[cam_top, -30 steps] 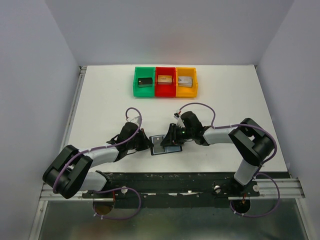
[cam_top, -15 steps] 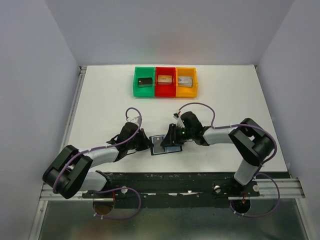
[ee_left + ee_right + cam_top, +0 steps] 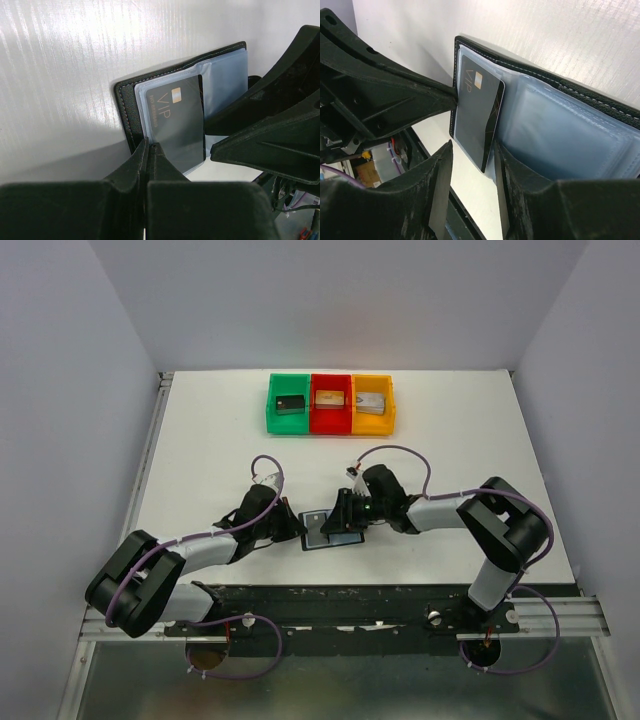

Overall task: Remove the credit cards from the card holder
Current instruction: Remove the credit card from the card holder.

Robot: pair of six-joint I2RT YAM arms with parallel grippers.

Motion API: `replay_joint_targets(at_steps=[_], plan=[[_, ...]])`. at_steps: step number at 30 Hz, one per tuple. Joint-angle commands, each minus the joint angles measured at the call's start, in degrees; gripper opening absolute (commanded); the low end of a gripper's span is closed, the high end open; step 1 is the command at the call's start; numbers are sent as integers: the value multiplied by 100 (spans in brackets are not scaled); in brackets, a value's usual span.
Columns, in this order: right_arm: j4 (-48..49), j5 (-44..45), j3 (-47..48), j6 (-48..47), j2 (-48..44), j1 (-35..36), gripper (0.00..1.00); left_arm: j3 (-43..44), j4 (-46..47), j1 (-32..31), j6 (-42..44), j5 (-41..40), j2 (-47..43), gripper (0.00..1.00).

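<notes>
Pressing the card holder (image 3: 330, 530) on white table (image 3: 220, 450), left tool (image 3: 148, 149) shut; right tool (image 3: 472, 152) parted.

Bright, even light glares off the white table (image 3: 75, 60), and the near jaws blur in both wrist views.

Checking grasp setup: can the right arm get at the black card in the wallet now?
Probably yes. The right fingers stand open either side of the black card, whose corner sticks out of its sleeve. The left fingers, shut, press the edge of the wallet beside it, not in the way.
</notes>
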Motion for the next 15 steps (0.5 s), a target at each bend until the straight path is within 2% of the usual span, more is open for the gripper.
replay_joint_targets(at_steps=[1, 15], plan=[[476, -139, -230, 101, -65, 32, 47, -72, -323, 6, 116, -219, 89, 0], [1207, -447, -310, 620, 58, 32, 47, -125, -156, 14, 55, -149, 221, 0]])
